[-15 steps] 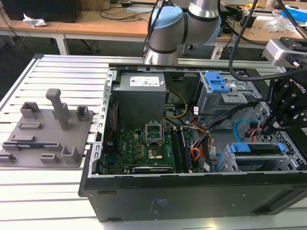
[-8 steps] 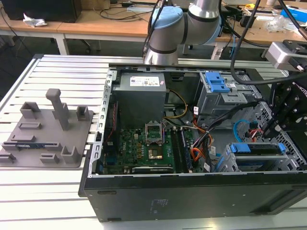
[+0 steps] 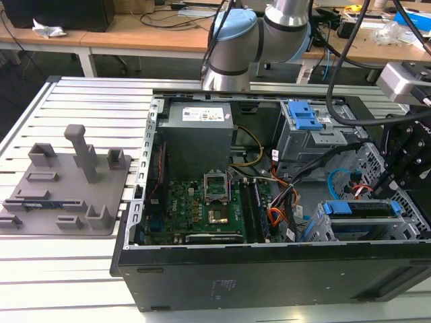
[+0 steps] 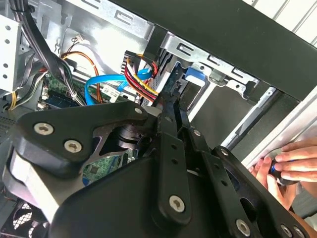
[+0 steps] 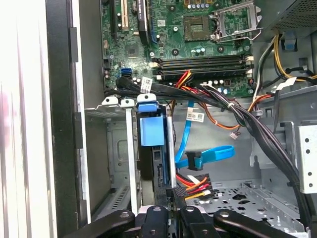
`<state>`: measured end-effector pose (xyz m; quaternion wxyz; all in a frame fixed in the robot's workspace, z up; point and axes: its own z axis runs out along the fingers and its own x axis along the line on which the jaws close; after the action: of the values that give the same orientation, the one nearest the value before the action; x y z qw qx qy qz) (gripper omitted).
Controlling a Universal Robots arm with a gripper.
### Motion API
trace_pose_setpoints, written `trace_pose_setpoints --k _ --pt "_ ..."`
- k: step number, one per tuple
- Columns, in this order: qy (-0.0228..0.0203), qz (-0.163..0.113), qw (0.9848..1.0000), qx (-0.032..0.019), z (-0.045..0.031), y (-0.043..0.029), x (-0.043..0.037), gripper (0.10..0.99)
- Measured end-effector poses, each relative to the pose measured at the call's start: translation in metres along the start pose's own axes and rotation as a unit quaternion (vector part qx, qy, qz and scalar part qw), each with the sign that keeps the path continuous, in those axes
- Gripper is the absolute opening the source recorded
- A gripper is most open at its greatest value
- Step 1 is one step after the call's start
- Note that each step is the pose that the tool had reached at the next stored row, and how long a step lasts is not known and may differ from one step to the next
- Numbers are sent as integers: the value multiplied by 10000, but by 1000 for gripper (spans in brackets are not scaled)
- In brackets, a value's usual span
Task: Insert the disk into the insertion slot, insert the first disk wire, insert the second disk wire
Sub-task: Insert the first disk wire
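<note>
The disk (image 5: pixel 151 131) sits in its blue frame inside the insertion slot (image 5: pixel 119 148), the perforated cage at the exterior view's lower right (image 3: pixel 404 229). In the exterior view the disk (image 3: pixel 360 208) lies level in that cage. My gripper (image 5: pixel 167 197) is at the disk's rear edge, shut on the black plug of the first disk wire (image 5: pixel 193 186), whose red, orange and black strands fan away from it. In the second wrist view my gripper (image 4: pixel 166 101) is at that same plug, with the first disk wire (image 4: pixel 141 79) behind it. The second disk wire (image 5: pixel 210 154) loops loose beside it, its plug hanging free.
A thick black cable bundle (image 5: pixel 257 129) crosses above the cage. The taller bay with a blue latch (image 3: pixel 303 118) stands behind, the motherboard (image 3: pixel 209 202) to its left. A grey fixture plate (image 3: pixel 60 182) lies outside the case. A person's hand (image 4: pixel 290 166) rests by the case's outer edge.
</note>
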<state>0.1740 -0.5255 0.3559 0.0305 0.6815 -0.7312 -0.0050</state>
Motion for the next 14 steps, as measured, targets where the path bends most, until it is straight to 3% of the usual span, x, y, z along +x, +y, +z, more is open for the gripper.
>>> trace_pose_setpoints --k 5,10,14 --pt "0 0 10000 1 1 0 2 161" --pt "-4 1 10000 46 15 8 5 161" --pt "-3 1 10000 50 15 11 4 161"
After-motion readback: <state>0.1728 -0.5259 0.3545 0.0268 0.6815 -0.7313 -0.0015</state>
